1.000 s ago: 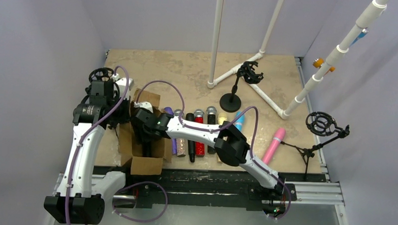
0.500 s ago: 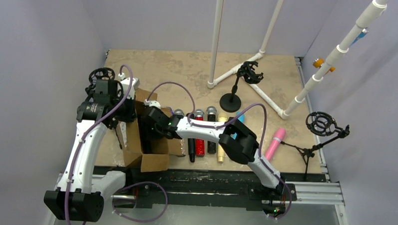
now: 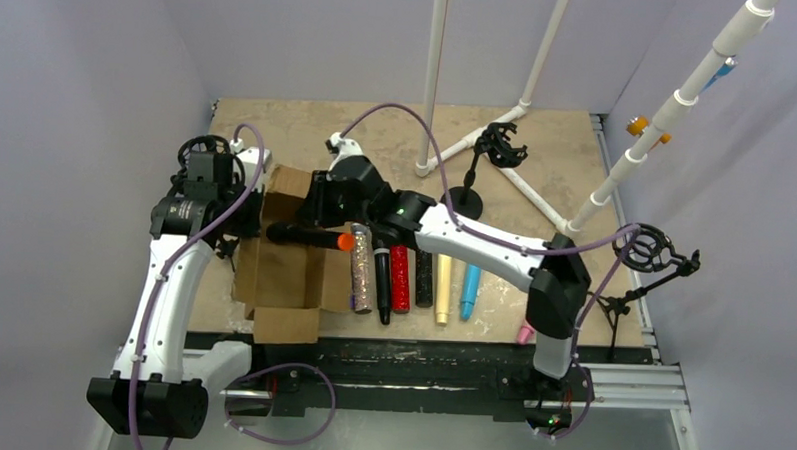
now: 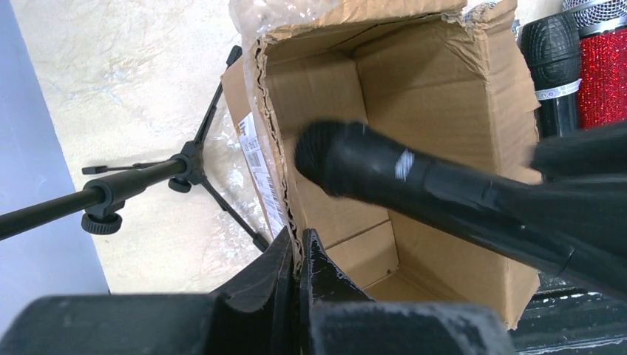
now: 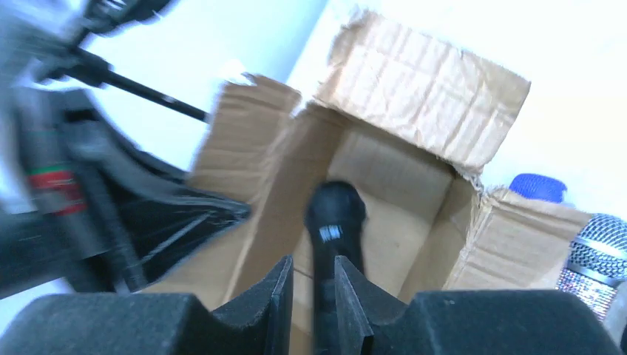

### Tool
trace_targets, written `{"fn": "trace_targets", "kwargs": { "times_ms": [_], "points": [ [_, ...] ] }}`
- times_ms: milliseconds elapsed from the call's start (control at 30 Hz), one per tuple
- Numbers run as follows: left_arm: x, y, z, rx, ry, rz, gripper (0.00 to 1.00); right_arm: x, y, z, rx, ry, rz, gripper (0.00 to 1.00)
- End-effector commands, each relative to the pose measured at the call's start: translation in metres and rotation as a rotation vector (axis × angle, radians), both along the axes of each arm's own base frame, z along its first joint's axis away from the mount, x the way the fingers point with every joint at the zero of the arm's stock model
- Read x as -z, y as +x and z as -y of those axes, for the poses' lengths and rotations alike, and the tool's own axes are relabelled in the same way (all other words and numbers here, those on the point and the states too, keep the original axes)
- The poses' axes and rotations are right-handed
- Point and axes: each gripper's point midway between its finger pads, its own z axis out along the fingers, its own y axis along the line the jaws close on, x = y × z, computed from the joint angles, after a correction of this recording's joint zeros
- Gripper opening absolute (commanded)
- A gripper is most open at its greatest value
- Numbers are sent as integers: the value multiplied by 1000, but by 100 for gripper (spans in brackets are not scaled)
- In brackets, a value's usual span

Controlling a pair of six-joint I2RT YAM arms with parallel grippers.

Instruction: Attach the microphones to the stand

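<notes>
While above box rim, black microphone.

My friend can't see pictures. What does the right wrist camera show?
The right gripper has its jaws closing near a black microphone, whose round head is over an open cardboard box. A purple microphone and a silver glitter microphone peek in at the right edge.

Nothing legible — only a white label on the cardboard box and a white mark on the black microphone, both too blurred to read.
</notes>
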Motion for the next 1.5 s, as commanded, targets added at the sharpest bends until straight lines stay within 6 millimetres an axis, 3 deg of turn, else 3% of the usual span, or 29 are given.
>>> {"fn": "trace_targets", "kwargs": {
  "times_ms": [0,100,200,333,400,500,600,733,1033,1200,1467],
  "points": [
    [-14,10,6,16,-28,37,0,-59,-3,22,0,101,85,0],
    [-20,18,17,26,-90,36,0,-72,-3,43,16,109,102,0],
    [-28,28,21,23,-106,40,0,-68,-3,57,21,78,100,0],
    [-27,32,23,20,-114,26,0,-39,-8,55,-51,-29,89,2],
    [-25,30,24,23,-114,27,0,-15,-9,55,-103,-137,87,14],
    [-20,27,22,20,-104,23,0,11,-20,47,-187,-219,73,44],
    [-15,24,22,22,-102,16,0,9,-39,26,-250,-219,134,56],
    [-14,23,22,24,-103,10,0,13,-62,-5,-319,-231,170,60],
    [-14,20,24,25,-112,2,0,66,-90,-43,-416,-233,185,69],
    [-12,19,25,27,-118,-3,0,94,-85,-53,-361,-306,250,72],
    [-12,18,25,36,-115,-4,0,119,-73,-59,-327,-359,290,71]
  ]
}}
